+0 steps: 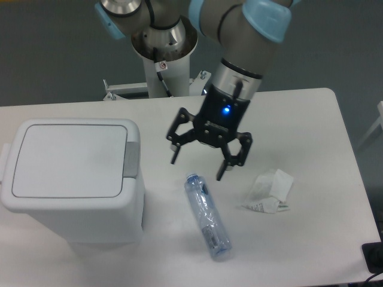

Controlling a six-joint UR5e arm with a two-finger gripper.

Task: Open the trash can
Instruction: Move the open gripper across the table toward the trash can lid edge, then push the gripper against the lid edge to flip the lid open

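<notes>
Where grey floor shows, the white table (311, 119) ends.

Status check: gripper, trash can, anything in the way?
Gripper open, empty, above table. Trash can lid shut, grey tab untouched. Plastic bottle and crumpled wrapper lie clear of it.

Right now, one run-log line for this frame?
task: open trash can | lid: closed | gripper: open, empty, above table right of bin | nearby: plastic bottle, crumpled wrapper | contact: none
</notes>
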